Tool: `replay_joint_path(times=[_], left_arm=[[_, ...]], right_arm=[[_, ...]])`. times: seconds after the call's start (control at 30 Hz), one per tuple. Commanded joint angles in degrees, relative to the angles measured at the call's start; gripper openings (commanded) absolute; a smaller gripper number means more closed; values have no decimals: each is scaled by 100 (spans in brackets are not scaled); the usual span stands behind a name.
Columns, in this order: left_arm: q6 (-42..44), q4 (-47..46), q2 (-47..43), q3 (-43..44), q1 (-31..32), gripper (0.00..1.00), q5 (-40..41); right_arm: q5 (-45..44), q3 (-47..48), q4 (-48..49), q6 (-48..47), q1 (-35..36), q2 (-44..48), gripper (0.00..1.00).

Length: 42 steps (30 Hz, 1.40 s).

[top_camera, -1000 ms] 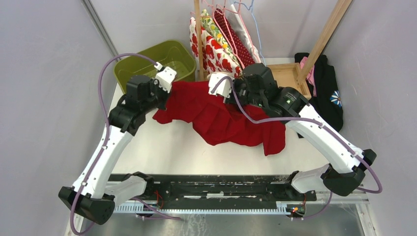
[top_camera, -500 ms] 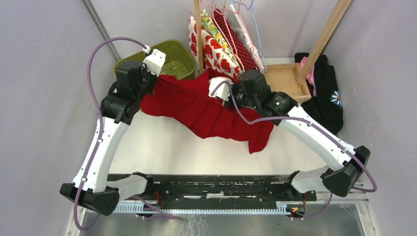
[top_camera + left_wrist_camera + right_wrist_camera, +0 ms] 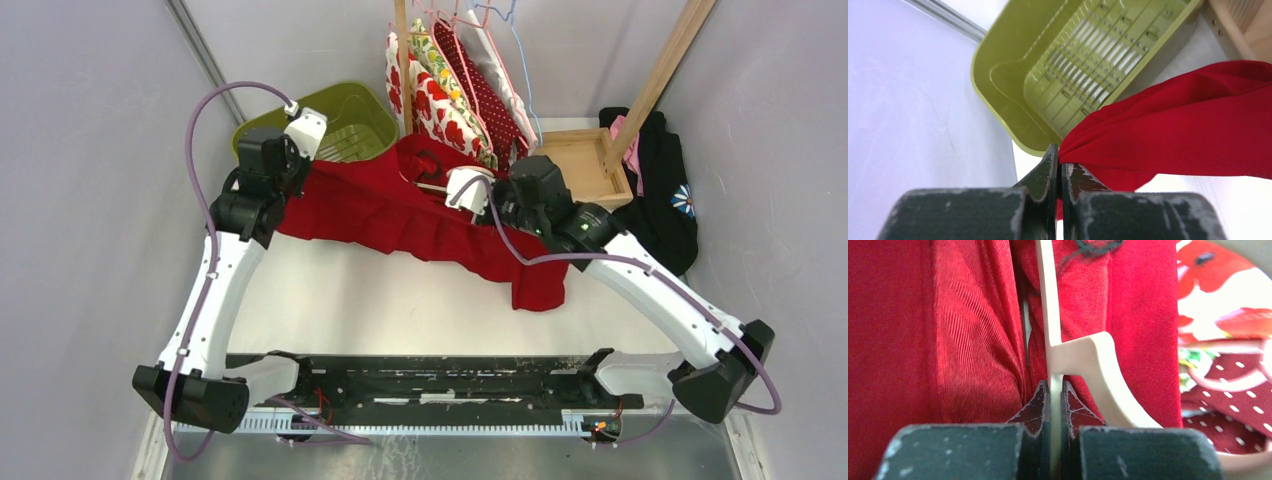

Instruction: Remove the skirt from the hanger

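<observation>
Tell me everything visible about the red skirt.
The red skirt is soft, finely ribbed, pleated cloth, spread above the far side of the table between both arms. The left gripper is shut on its edge beside the green bin; the right gripper pinches a pale hanger lying against it. Its right end droops forward.

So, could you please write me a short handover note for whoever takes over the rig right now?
Left gripper: shut on an edge of the red skirt, beside the green basket.
Right gripper: shut on the bar of the hanger, with red fabric on both sides of it.
Skirt: stretched between the two arms, its right end hanging above the table.
Done: both grips are set, one on fabric and one on the hanger.
Left: the skirt does not look free of the hanger. Probably draw the two apart until it slips off.
</observation>
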<state>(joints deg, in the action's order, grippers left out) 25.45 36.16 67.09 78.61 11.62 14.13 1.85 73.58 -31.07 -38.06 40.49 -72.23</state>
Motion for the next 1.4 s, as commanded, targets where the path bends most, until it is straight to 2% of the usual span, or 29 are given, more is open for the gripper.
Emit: replay_joint_path(times=[0.0,0.23,0.53,0.73,0.97,1.2,1.37], left_arm=[[99,-801,12,-126,-441,3,124],[-44,-774,568,446,-482,3,-345],[-155,-805,625,689,-475,3,-616],[-861,-875,645,1286,-438,3,-1509],[-1641,-1124,697,1790,-96,3,-2211],[-1790,-1147,827,1972,552,3,-2227],[-1848,-1194,828,1992,739,3,-2240]], right_arm=[[-611,87,-447,-281,-159,716,1],[-585,456,-1002,-274,-185,1110,1],[-476,280,-1174,-280,-190,1276,1],[388,505,-893,427,-175,484,1],[560,877,-606,404,-3,-117,1],[736,1544,-294,428,209,-658,1],[1180,2201,220,717,361,-1283,1]])
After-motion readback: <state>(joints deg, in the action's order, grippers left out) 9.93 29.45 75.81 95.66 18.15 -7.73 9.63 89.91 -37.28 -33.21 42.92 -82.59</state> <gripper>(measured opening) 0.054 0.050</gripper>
